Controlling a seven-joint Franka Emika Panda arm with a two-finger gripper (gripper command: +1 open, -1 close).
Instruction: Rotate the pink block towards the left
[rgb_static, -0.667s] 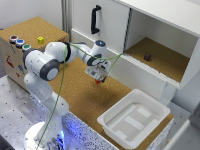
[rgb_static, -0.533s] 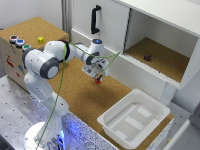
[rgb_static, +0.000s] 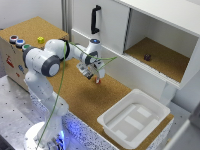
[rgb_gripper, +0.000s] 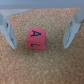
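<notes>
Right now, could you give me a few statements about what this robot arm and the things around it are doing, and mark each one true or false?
1. The gripper is open, with the pink block between its fingers. True.
2. The pink block lies inside the white tray. False: it sits on the cork surface.
3. A small dark object rests in the open cabinet compartment. True.
4. The yellow block is held by the gripper. False: it sits far off, near the exterior view's left.

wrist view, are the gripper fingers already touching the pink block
No, the pink block sits on the cork between the gripper's open fingers, with bare surface visible on both sides.
</notes>
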